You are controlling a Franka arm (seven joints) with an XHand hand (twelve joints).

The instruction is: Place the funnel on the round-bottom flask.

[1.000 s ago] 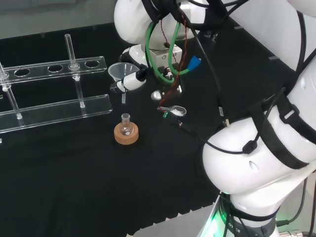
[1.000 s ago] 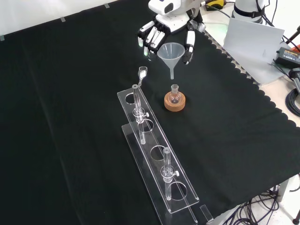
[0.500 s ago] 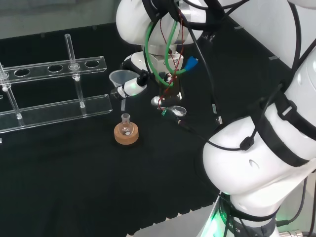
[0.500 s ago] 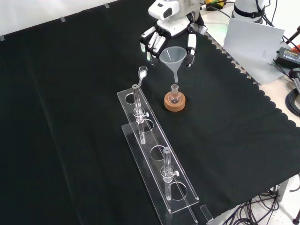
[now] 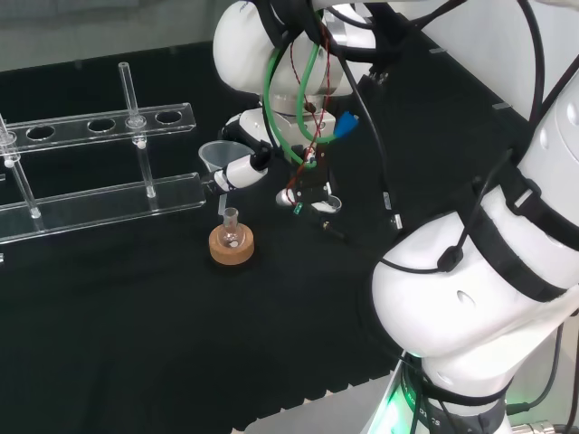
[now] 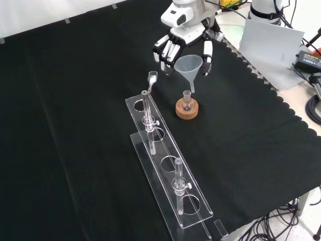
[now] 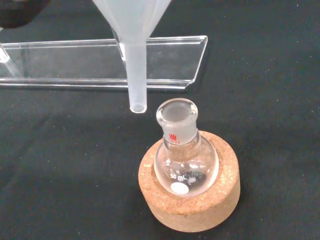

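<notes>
The hand (image 6: pixel 186 31) holds the funnel (image 6: pixel 189 67) by its cone, fingers (image 6: pixel 166 50) on one side and the thumb on the other, so the spout hangs down in the air. In the wrist view the spout's open tip sits just beside the mouth of the flask (image 7: pixel 185 155) and a little above it, not yet inside the neck. The funnel (image 7: pixel 132 35) is translucent white, and nothing shows inside it.

The flask (image 6: pixel 187 103) stands upright in a cork ring (image 6: pixel 186 110) on the black cloth (image 6: pixel 75 100), toward the far edge of the bench in the front view. It is clear glass with a short neck; the small dark patch at its bottom is the black cloth showing through.

A clear rack (image 6: pixel 168 170) runs from beside the flask toward the near edge of the cloth in the front view, with its clear support posts standing upright in it. In the head view the funnel (image 5: pixel 217 159) hangs over the flask (image 5: pixel 232 231), near the rack's (image 5: pixel 99 194) end.
</notes>
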